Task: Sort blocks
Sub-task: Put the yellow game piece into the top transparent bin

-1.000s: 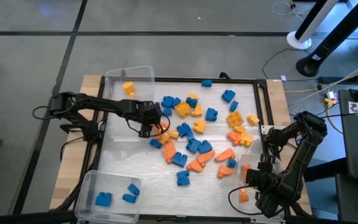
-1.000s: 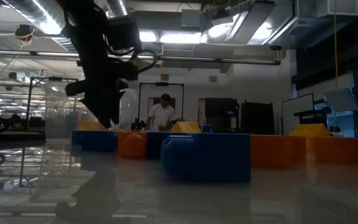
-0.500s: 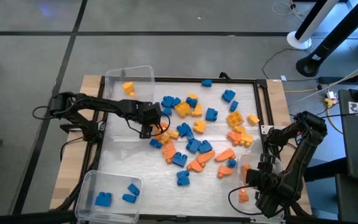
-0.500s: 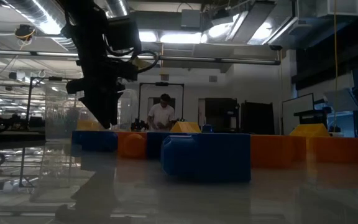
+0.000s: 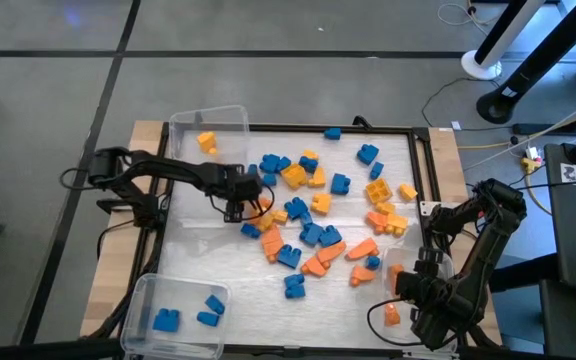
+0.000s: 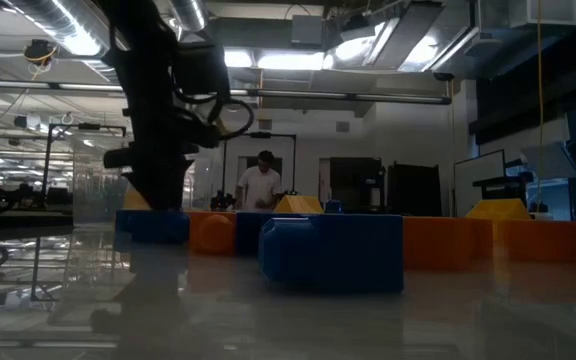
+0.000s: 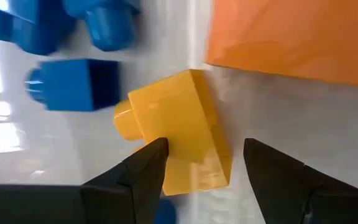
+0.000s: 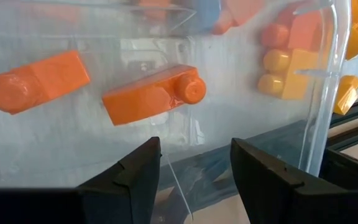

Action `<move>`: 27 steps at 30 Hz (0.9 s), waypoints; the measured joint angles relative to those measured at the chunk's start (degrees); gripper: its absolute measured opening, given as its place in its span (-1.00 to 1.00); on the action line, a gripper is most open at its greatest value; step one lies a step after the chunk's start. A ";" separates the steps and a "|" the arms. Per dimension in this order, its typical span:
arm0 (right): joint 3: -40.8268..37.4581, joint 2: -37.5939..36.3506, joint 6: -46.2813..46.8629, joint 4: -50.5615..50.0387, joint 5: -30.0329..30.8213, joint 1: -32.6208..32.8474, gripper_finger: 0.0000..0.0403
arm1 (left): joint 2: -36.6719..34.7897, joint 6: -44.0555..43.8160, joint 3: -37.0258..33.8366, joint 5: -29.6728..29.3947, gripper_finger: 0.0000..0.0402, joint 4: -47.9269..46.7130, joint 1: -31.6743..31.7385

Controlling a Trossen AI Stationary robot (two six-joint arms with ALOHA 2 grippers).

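From above, the light is soft and even, and the white table [image 5: 218, 250] shines a little. From down low it is dark; bright ceiling lamps [image 6: 268, 60] glare, and the arm is only a black shape. Close up, the yellow block [image 7: 179, 127] looks sharp, but the blue blocks [image 7: 73, 84] look maybe blurry.

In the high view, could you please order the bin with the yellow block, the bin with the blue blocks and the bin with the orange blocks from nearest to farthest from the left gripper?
From the open left gripper:
1. Bin with the yellow block, at the table's far left corner.
2. Bin with the blue blocks, at the near left corner.
3. Bin with the orange blocks, at the right edge under the right arm.
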 joint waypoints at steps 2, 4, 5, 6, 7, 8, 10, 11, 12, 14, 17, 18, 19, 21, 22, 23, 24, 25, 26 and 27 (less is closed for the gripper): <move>0.00 0.00 0.00 -0.02 0.76 -0.01 -0.04 | 0.49 0.63 -0.04 -3.17 0.02 0.59 -0.17; 0.00 0.00 0.00 -0.02 1.10 -0.01 -0.04 | 0.72 0.87 -0.15 -5.65 0.02 0.62 -0.41; 0.00 0.00 0.00 -0.03 1.19 -0.02 -0.04 | 0.75 0.80 -0.20 -6.43 0.02 0.47 -0.47; 0.00 0.00 0.00 -0.04 1.19 -0.02 -0.04 | 0.77 0.58 -0.22 -7.04 0.02 0.31 -0.49; 0.00 0.00 0.00 -0.02 1.18 0.00 -0.04 | 0.78 0.40 -0.28 -7.60 0.02 0.04 -0.49; 0.00 0.00 0.00 -0.04 1.18 0.00 -0.04 | 0.80 0.19 -0.28 -8.05 0.02 -0.02 -0.47; 0.00 0.00 0.00 -0.04 1.18 0.00 -0.04 | 0.85 -0.33 -0.31 -9.01 0.02 -0.08 -0.51; 0.00 0.00 0.00 -0.02 1.18 -0.02 -0.04 | 0.85 -0.66 -0.34 -9.79 0.02 -0.12 -0.58; 0.00 0.00 0.00 -0.04 1.18 0.00 -0.04 | 0.85 -0.88 -0.35 -10.80 0.02 -0.19 -0.58; 0.00 0.00 0.00 -0.04 1.18 -0.02 -0.04 | 0.85 -1.05 -0.35 -12.25 0.02 -0.10 -0.58; 0.00 0.00 0.00 -0.02 1.18 0.00 -0.04 | 0.85 -1.05 -0.35 -13.47 0.02 -0.07 -0.70; 0.00 0.00 0.00 -0.04 1.18 0.00 -0.04 | 0.85 -1.06 -0.35 -13.76 0.02 -0.04 -0.84; 0.00 0.00 0.00 -0.02 1.18 0.00 -0.04 | 0.85 -1.03 -0.35 -14.00 0.02 -0.04 -1.06; 0.00 0.00 0.00 -0.04 1.18 -0.02 -0.04 | 0.85 -0.68 -0.35 -14.77 0.02 -0.01 -1.45; 0.00 0.00 0.00 -0.03 1.18 0.00 -0.04 | 0.85 -0.57 -0.35 -15.41 0.02 0.00 -1.56; 0.00 0.00 0.00 -0.04 1.18 -0.01 -0.04 | 0.85 -0.59 -0.35 -15.81 0.02 -0.02 -1.58; 0.00 0.00 0.00 -0.04 1.18 -0.01 -0.04 | 0.85 -0.63 -0.35 -15.92 0.02 -0.04 -1.51; 0.00 0.00 0.00 -0.04 1.18 0.00 -0.04 | 0.95 -0.86 -0.35 -16.00 0.02 -0.06 -1.25; 0.00 0.00 0.00 -0.04 1.18 0.00 -0.04 | 1.24 -0.97 -0.33 -16.08 0.02 -0.06 -0.95; 0.00 0.00 0.00 -0.02 1.18 0.00 -0.04 | 1.69 -1.01 -0.33 -16.08 0.02 -0.09 -0.65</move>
